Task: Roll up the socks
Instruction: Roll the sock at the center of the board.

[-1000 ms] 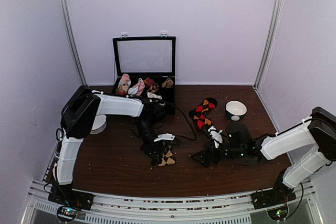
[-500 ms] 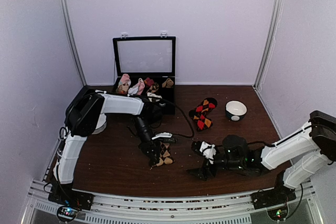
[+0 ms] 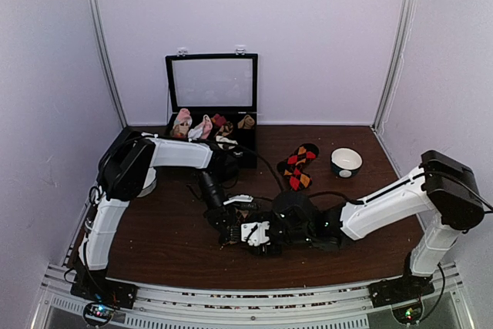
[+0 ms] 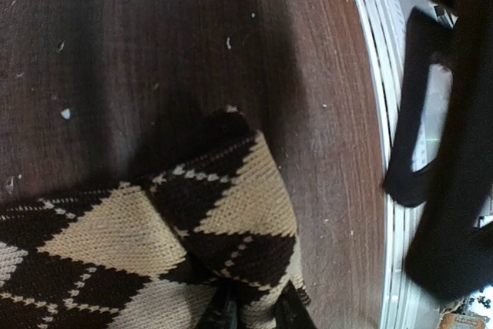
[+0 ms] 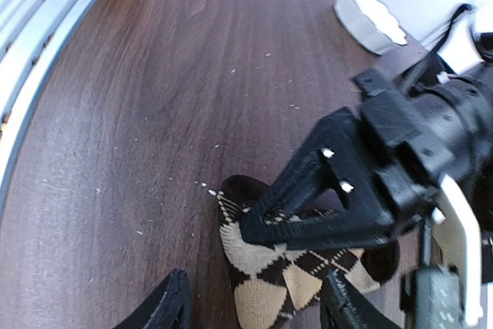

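Right gripper [image 5: 258, 310] has crossed left to the tan argyle sock [image 4: 154, 244] — jaws apart, straddling its end. Left gripper [image 4: 254, 315] stays pinched on it; red-orange argyle sock [image 3: 297, 166] unmoved.

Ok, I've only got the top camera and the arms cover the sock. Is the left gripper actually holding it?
Observer: Yes. The left wrist camera shows the left gripper shut on the edge of the tan-diamond sock.
Operator: And the right gripper?
Observer: Its wrist camera shows the right gripper open, with one finger on either side of the sock's end and not yet closed on it.
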Tool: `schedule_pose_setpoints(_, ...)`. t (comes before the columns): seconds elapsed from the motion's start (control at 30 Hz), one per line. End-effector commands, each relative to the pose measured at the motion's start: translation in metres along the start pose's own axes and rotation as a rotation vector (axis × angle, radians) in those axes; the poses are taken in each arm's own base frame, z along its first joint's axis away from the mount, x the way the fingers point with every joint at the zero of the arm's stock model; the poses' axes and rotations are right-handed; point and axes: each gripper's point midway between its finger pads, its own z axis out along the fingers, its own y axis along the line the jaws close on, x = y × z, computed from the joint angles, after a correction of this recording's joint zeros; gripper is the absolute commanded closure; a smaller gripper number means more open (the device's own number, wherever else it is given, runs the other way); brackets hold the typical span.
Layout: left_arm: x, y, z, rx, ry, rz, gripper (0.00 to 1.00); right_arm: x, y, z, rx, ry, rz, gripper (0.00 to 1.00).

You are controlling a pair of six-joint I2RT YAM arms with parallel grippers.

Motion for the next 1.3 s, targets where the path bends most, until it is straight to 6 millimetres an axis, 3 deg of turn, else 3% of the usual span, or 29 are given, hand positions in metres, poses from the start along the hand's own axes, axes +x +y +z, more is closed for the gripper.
schedule_pose_setpoints(0.0,0.009,0.010,0.001,-0.020,0.037,-0.002,0.84,0.017,0.014,0.018,-0.088,0.073,-0.096,0.44)
schedule_pose_setpoints(0.37,0.009,0.004,0.000,-0.008,0.032,0.035,0.81,0.048,0.007,0.039,-0.057,0.160,-0.106,0.63)
schedule_pose_setpoints(0.67,0.012,0.003,0.001,0.000,0.050,0.046,0.78,0.060,0.002,0.041,-0.028,0.184,-0.080,0.71)
schedule_pose_setpoints(0.73,0.013,0.003,0.000,-0.001,0.052,0.051,0.75,0.066,0.001,0.042,-0.035,0.200,-0.055,0.72)
schedule_pose_setpoints(0.83,0.011,0.003,-0.003,-0.018,0.049,0.063,0.63,0.076,0.008,0.046,-0.111,0.227,0.018,0.80)
schedule_pose_setpoints(0.93,0.007,0.000,-0.010,-0.075,0.029,0.108,0.54,0.086,0.018,0.050,-0.215,0.269,0.114,0.89)
schedule_pose_setpoints(1.1,-0.005,-0.012,-0.036,-0.190,-0.050,0.202,0.50,0.085,0.026,0.053,-0.300,0.304,0.228,1.00)
schedule_pose_setpoints(1.27,-0.004,-0.011,-0.057,-0.341,-0.121,0.240,0.50,0.084,0.040,0.044,-0.347,0.297,0.303,1.00)
